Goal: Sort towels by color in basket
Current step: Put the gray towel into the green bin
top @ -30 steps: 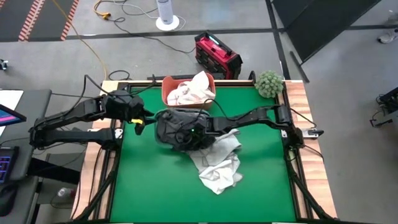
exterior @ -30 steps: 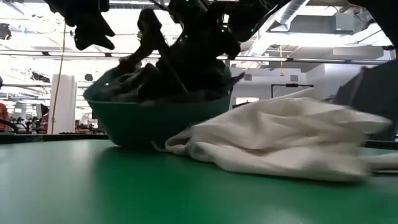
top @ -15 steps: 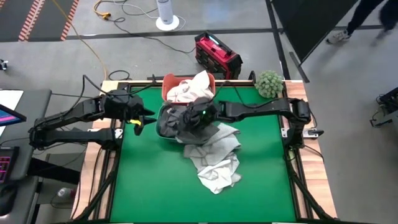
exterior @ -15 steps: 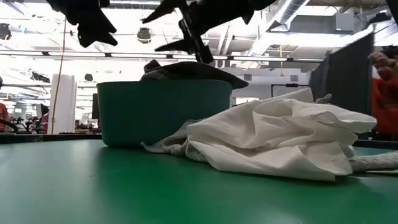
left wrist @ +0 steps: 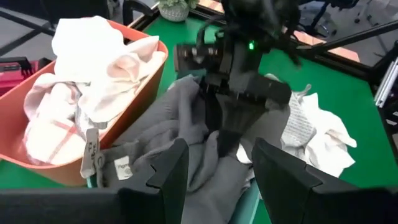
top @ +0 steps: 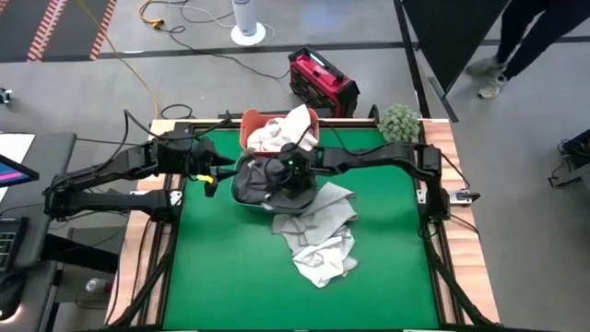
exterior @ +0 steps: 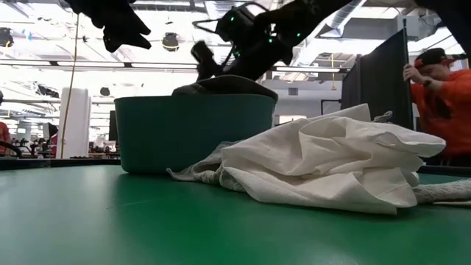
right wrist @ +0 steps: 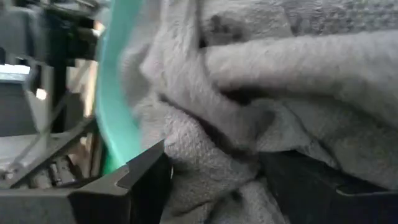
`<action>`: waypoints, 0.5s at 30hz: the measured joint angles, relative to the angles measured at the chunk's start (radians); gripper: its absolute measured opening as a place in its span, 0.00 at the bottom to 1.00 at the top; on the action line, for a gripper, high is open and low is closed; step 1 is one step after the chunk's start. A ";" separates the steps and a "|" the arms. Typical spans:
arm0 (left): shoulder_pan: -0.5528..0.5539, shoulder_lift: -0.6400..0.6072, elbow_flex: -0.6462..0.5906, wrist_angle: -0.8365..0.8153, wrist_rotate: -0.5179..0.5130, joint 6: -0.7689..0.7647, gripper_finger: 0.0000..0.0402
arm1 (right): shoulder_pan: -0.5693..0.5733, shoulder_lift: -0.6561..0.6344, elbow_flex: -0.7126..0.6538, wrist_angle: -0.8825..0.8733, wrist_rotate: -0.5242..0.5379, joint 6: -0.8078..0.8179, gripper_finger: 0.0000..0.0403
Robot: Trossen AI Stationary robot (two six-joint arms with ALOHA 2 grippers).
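Towels in dark grey (top: 258,180) are lying heaped in the teal tub (exterior: 193,132), where the right pincer (top: 290,180) is hovering spread wide, gripping nothing. Left pincer (top: 210,175) is waiting beside the tub, parted and empty.

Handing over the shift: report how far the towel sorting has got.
Done: white towels fill the orange basket, and dark grey towels lie in the teal tub. In hand: the right gripper, jaws open, sits over the grey towels; the left gripper waits open beside the tub. Left: a pale towel pile on the green table.
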 joint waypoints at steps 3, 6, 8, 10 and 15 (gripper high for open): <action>0.000 0.005 0.000 0.005 -0.007 0.000 0.41 | 0.001 0.032 0.001 -0.016 -0.022 0.004 0.71; 0.000 0.005 0.000 0.003 -0.007 0.000 0.42 | 0.002 0.023 0.000 -0.012 -0.053 0.011 0.71; 0.000 0.003 0.000 0.003 -0.007 0.000 0.42 | 0.005 -0.012 -0.002 -0.022 -0.056 0.017 0.71; 0.000 0.002 0.000 0.003 -0.010 -0.001 0.42 | 0.007 -0.062 -0.002 -0.029 -0.064 0.028 0.71; 0.000 0.002 0.000 0.003 -0.012 -0.009 0.42 | 0.008 -0.183 -0.002 -0.075 -0.026 0.032 0.71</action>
